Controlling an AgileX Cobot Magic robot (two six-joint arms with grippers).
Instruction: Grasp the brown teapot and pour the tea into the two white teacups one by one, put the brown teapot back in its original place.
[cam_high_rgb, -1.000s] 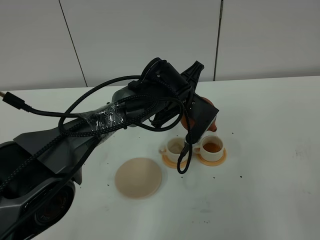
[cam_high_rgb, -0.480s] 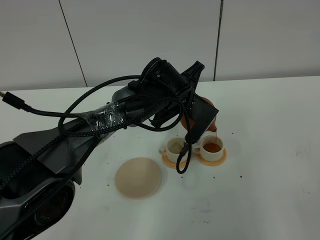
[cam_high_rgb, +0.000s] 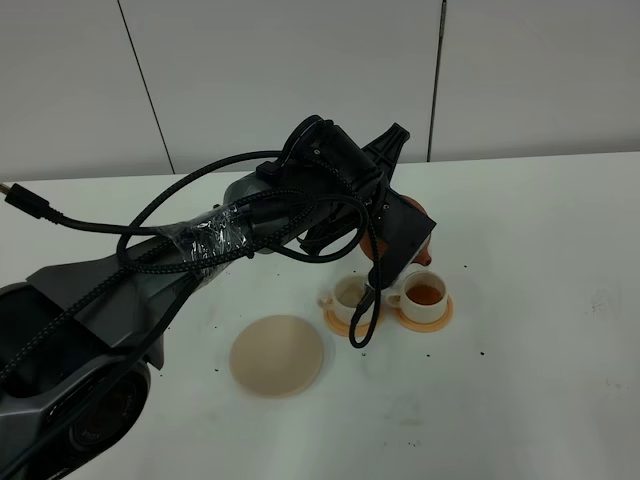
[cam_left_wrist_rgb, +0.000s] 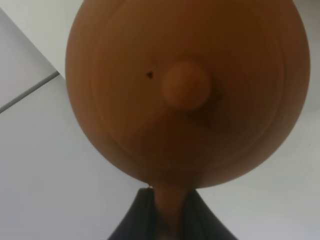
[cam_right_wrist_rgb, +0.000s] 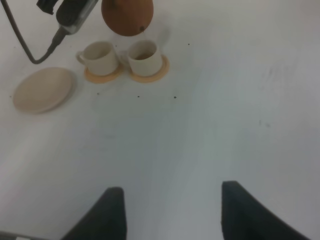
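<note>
Over the near part of the desk (cam_high_rgb: 530, 400), the right claw (cam_right_wrist_rgb: 172, 212) is held open, with nothing in it. Further in, the beige trivet (cam_high_rgb: 277, 355) lies bare. Beyond it, the filled cup (cam_high_rgb: 425, 293) is set nearer the right edge, beside the empty cup (cam_high_rgb: 350, 292). Above the filled cup, the teapot (cam_left_wrist_rgb: 185, 90) is gripped by its handle in the closed left claw (cam_left_wrist_rgb: 169, 224). No stream can be made out, so the first pour is judged done. Next, the teapot needs shifting over the empty cup and tipping gently.

The high camera looks down across the desk (cam_high_rgb: 540, 400) to the far wall (cam_high_rgb: 300, 70). The left wrist camera sits close against the teapot (cam_left_wrist_rgb: 185, 125). The right wrist camera, farther off, shares teapot and cups (cam_right_wrist_rgb: 100, 57) with the high view.
</note>
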